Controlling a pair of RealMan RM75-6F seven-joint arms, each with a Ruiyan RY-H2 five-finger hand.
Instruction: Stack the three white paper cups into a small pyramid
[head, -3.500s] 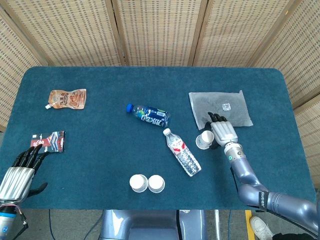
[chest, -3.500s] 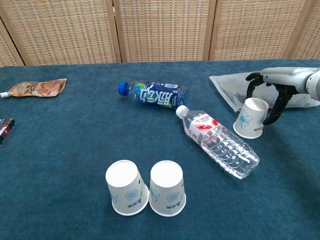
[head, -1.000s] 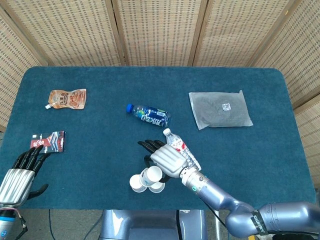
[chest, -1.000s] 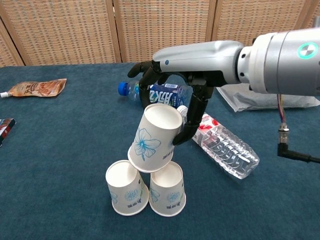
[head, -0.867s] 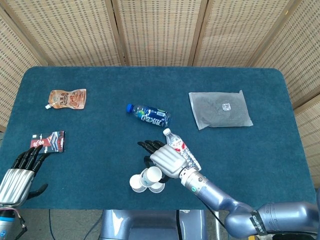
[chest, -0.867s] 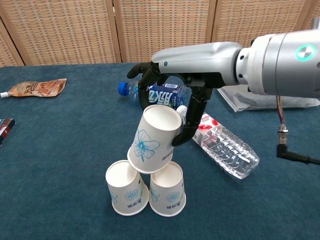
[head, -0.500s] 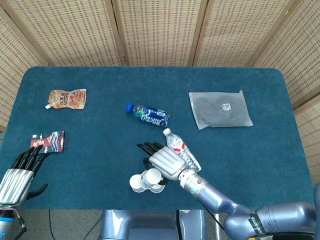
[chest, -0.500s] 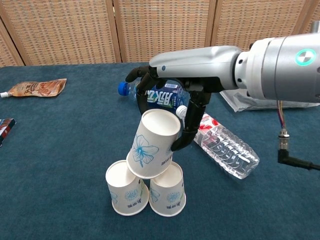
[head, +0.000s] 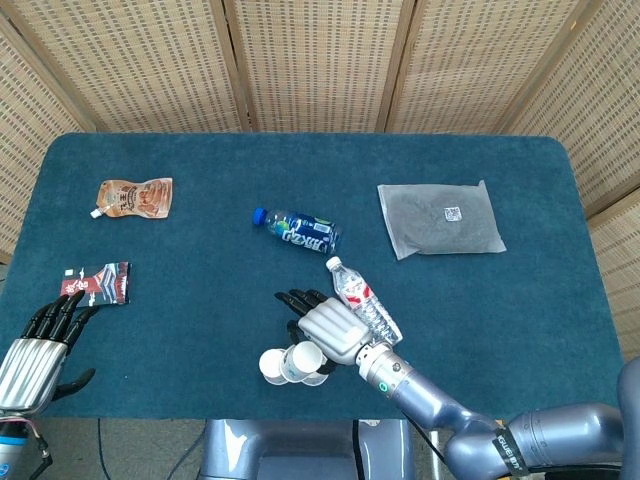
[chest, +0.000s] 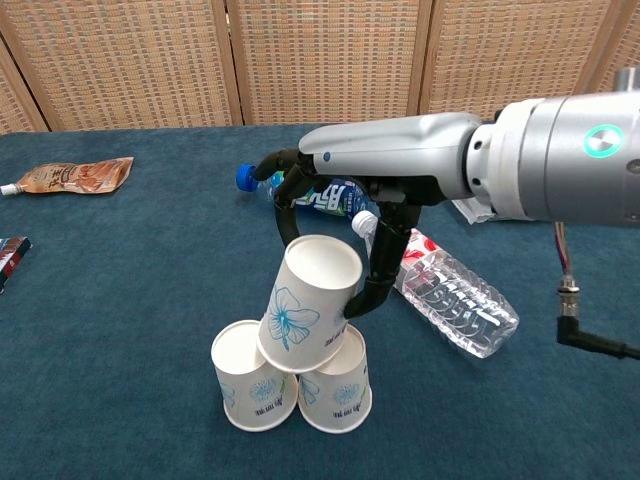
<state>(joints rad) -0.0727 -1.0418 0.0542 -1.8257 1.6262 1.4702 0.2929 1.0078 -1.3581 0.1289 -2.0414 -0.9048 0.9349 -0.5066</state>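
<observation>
The right hand (chest: 345, 215) is reaching over the near middle of the blue desk (chest: 120, 300) and is gripping the third white paper cup (chest: 308, 302) between its dark fingers (chest: 378, 262), with the cup upside down and tilted. This cup is held just over the left base cup (chest: 247, 388) and the right base cup (chest: 338, 392), which are standing upside down and touching each other near the front edge. In the head view, the same right hand (head: 328, 330) is covering part of the cup cluster (head: 292, 364). The left hand (head: 42, 340) is hovering at the near left corner of the desk with its fingers stretched out and holding nothing, just beside a dark snack wrapper (head: 100, 282). A clear water bottle (chest: 445, 295) is lying just right of the cups, a blue-capped bottle (head: 297, 230) is lying behind it, a brown pouch (head: 134, 196) is lying at the far left, and a grey plastic bag (head: 440, 219) is lying at the far right.
</observation>
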